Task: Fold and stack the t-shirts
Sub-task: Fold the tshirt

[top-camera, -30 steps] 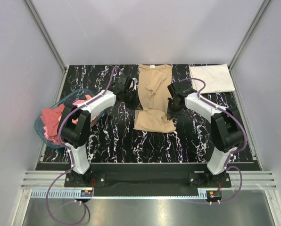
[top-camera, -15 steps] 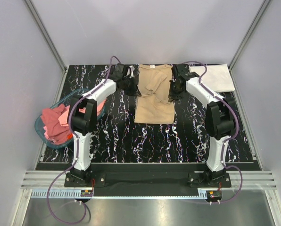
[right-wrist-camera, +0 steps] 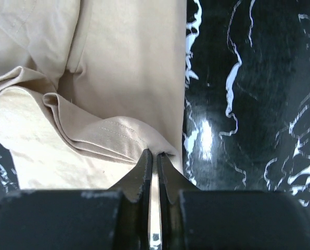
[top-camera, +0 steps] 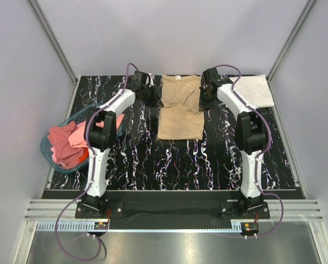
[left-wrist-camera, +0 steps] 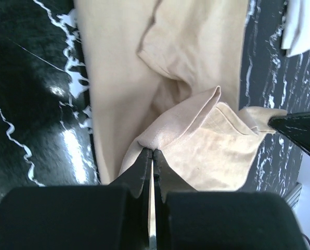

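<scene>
- From the overhead camera I see a black marbled table [top-camera: 169, 159], with the tan t-shirt [top-camera: 179, 113] lying at the 12 o'clock end, middle of the far edge.
- Its long axis runs from 12 to 6 o'clock. The collar with its white neck label [top-camera: 176, 77] points to 12 o'clock, and the near edge lies straight across at 6 o'clock.
- My left gripper [left-wrist-camera: 152, 152] is pressed together on a raised fold of tan cloth at the t-shirt's 9 o'clock side.
- My right gripper [right-wrist-camera: 155, 152] is pinching a stitched, doubled edge of the same t-shirt at its 3 o'clock side.
- Between the two grips the cloth bunches into soft ridges over the flat layer beneath.
- A folded white t-shirt [top-camera: 253, 91] lies at 2 o'clock in the far corner, apart from the tan one.
- At 9 o'clock a blue basket [top-camera: 47, 149] holds crumpled pink t-shirts [top-camera: 65, 144].
</scene>
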`<state>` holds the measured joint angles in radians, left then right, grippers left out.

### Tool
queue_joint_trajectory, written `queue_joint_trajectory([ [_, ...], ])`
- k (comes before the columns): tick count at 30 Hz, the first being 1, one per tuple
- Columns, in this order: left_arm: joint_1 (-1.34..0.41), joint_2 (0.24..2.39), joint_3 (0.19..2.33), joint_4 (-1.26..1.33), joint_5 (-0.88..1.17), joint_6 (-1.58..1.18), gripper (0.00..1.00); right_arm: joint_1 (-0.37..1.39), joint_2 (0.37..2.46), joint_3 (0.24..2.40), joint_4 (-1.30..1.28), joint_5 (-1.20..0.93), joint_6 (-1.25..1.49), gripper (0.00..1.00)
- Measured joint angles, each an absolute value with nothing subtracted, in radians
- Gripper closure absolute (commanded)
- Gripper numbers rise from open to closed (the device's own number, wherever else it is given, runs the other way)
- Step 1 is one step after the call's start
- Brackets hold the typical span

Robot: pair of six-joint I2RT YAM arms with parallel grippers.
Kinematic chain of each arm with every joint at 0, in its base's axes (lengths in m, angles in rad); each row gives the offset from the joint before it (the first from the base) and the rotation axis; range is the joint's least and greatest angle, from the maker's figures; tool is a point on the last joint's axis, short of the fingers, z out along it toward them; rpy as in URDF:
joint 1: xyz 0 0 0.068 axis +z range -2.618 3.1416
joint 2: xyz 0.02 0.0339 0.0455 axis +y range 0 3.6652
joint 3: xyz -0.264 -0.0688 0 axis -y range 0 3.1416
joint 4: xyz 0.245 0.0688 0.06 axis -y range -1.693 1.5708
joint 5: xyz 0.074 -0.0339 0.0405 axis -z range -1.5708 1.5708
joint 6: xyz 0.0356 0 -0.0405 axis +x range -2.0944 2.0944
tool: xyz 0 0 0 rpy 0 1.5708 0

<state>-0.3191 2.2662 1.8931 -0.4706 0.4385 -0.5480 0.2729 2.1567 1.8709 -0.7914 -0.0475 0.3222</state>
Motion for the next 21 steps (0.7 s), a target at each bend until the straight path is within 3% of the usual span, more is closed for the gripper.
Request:
queue_joint_trajectory([
  [12,-0.276,2.343,1.919,-0.444,0.450,-0.569,1.00,0.273,2.277,1.980,-0.792,-0.056,0.230,0.99],
  [17,-0.272,2.356,1.956,-0.429,0.462,-0.570,0.77,0.273,2.288,2.024,-0.790,-0.065,0.212,0.92],
  [19,-0.273,2.359,1.964,-0.420,0.468,-0.571,0.73,0.273,2.297,2.043,-0.793,-0.064,0.204,0.88],
  [21,-0.271,2.359,1.964,-0.415,0.467,-0.572,0.70,0.271,2.312,2.072,-0.794,-0.064,0.198,0.75],
])
